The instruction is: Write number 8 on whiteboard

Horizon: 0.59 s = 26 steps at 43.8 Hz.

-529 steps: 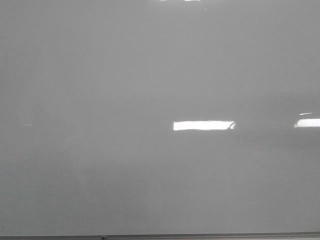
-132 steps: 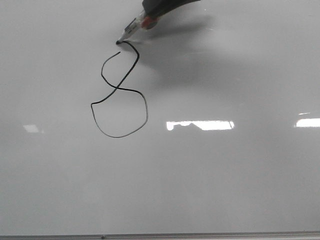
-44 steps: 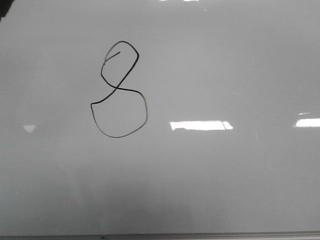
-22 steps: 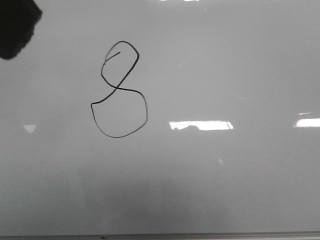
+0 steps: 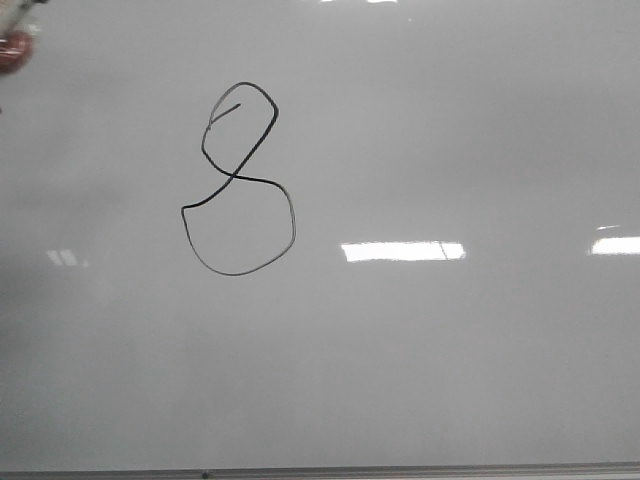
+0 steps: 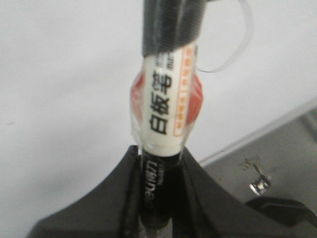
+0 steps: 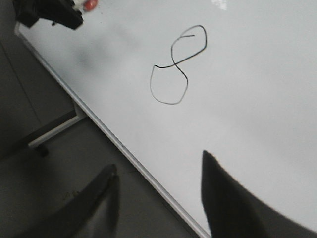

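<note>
left gripper [image 6: 158,198] clamps the marker [image 6: 166,114] at mid-barrel; we judge it light, stiff, slippery. number 8 [image 5: 238,180] drawn.

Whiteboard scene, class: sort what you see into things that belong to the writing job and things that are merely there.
Belongs to the job:
- whiteboard
- number 8, drawn in black
- marker, gripped in the left tool

Merely there:
- right tool, open and holding nothing
- glare patches
- floor beside the board
</note>
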Available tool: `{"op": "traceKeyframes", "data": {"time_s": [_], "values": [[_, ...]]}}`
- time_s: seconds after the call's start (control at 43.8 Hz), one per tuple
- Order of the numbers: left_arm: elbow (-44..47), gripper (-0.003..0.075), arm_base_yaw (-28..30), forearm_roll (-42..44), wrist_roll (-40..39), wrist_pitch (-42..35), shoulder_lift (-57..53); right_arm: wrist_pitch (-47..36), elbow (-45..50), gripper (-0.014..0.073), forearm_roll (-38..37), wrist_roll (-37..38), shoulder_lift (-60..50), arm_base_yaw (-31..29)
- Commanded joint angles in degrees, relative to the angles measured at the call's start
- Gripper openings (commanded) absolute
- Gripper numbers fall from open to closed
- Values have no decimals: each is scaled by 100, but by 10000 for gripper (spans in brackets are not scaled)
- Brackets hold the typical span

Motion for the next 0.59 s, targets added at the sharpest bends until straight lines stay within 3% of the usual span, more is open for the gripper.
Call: {"op": "traceKeyframes", "data": {"time_s": [0.0,0.137,0.251,0.571], "values": [[-205,-10,923,-1,-77,-565,123,-748,611,268,122,249,-604,-197],[-205,-10,1759,-1,-77,-975,412,-983,1375,71,116,541,-1436,-328],[-154,-10,1965,-1,-77,-1441,662,-1001,1737,-78,116,721,-1892,-339],[177,-10,2017,-85,-117,-2383,1515,-1006,1971,-62,106,727,-2131,-339]]}}
